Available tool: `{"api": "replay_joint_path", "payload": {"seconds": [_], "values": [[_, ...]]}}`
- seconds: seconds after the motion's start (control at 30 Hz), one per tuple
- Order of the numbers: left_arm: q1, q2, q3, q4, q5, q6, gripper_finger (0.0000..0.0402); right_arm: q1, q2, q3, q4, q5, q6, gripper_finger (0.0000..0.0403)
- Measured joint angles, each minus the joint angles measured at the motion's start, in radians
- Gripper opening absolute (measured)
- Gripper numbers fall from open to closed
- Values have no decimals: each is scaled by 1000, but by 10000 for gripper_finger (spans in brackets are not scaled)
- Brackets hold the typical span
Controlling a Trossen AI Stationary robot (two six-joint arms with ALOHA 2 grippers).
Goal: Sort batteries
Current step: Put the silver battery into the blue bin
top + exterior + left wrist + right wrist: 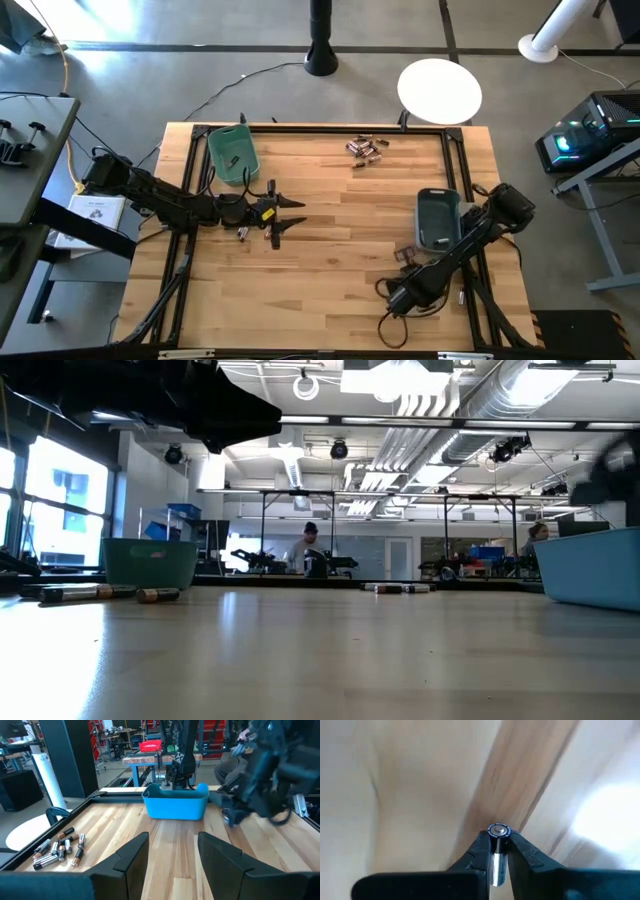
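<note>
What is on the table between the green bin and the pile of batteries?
Nothing: the high view shows bare wood between the green bin and the battery pile.

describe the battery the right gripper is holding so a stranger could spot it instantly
Start at the blue-grey bin on the table's right side; the right arm folds down beside it. The right gripper pinches one silvery battery end-on. Unlike the loose pile at the table's far edge, it sits clamped between fingers.

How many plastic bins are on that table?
2. The green bin stands at the far left by the left arm; the blue-grey bin stands at the right edge beside the right arm. None looks hidden.
</note>
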Motion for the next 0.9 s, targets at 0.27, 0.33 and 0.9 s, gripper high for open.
{"api": "replay_joint_path", "payload": {"seconds": [0.27,0.33,0.9], "values": [[0,0,0,3,0,0,165,-102,-67,138,-195,229,293,18],[0,0,0,4,0,0,165,-136,-124,132,-231,271,375,18],[-8,0,0,-17,0,1,165,-359,-533,-133,-346,144,1016,18]]}}
